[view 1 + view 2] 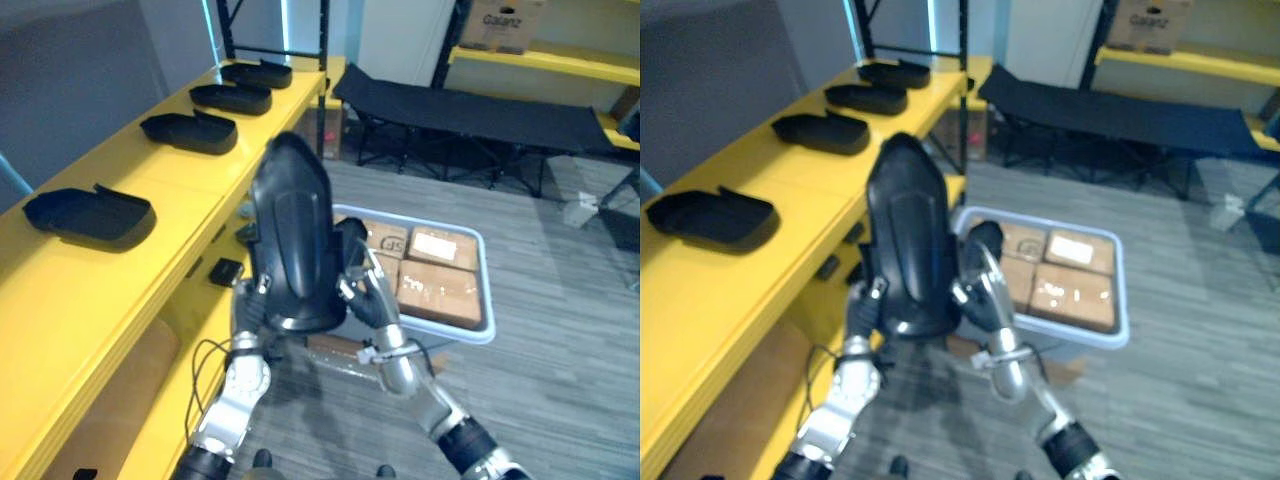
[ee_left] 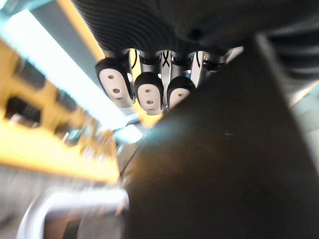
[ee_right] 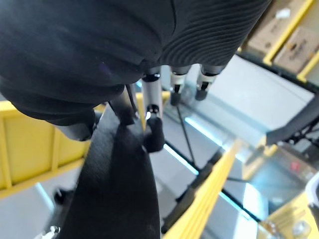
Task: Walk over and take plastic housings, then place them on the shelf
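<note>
1 long yellow shelf already carries 4 black moulded plastic housings in a spaced row. The 5th black plastic housing stands on end, with the left robot hand curled round one edge and the open right robot hand against the other, presumably so it won't slip.

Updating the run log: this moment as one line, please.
phase: carry | object: black housing, upright | grasp: left hand curled on it, right hand open against it | target: yellow shelf, not yet placed

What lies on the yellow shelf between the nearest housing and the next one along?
Nothing: in the left eye view the shelf top is bare yellow between the nearest housing and the next housing.
</note>
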You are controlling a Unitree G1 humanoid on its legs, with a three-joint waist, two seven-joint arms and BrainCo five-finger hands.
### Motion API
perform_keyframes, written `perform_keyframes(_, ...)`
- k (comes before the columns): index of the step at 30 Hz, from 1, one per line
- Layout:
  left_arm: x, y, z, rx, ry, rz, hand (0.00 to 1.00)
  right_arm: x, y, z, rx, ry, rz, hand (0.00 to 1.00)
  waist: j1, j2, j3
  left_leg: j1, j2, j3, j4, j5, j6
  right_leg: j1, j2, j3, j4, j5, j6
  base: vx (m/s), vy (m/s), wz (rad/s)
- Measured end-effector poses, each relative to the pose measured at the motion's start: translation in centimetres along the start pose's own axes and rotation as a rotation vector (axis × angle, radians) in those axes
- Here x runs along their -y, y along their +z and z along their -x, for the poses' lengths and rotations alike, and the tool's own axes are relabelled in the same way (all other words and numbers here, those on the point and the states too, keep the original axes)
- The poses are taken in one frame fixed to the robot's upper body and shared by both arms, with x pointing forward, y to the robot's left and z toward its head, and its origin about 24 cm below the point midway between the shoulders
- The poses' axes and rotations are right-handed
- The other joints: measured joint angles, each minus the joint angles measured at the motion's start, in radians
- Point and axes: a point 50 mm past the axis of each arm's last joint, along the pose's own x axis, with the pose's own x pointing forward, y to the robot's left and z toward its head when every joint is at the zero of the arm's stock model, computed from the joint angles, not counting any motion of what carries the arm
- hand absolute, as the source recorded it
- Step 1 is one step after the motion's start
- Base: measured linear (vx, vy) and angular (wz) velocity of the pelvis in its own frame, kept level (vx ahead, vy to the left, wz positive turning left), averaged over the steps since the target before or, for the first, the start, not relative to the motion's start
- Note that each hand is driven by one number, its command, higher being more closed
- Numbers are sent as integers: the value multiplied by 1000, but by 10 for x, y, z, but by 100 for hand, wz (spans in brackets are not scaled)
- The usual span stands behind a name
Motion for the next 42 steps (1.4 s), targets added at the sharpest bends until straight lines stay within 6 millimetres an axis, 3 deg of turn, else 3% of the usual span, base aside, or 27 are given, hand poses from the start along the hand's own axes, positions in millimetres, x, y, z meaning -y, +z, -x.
perform_keyframes(17, -8, 4, -2, 131, 94, -245, 100, -7, -7, 9, -42, 27, -18, 0, -1, -1, 0, 15, -5, 11, 0, -20, 1, 0, -6, 14, 6, -10, 6, 10, 1, -2)
perform_keyframes(29, -9, -14, 4, 139, 144, -315, 100, -10, -9, 10, -46, 62, -17, 0, 2, 6, 4, 35, -5, 31, 0, -32, -1, -1, -7, 37, 19, -20, 10, 2, 2, -4)
perform_keyframes(42, -11, -14, 7, 181, 223, -292, 100, -6, -6, 6, -27, 63, -29, 0, -3, 25, 15, 35, -8, 32, 0, -41, 2, 0, -8, 42, 7, -21, 11, 7, 0, -1)
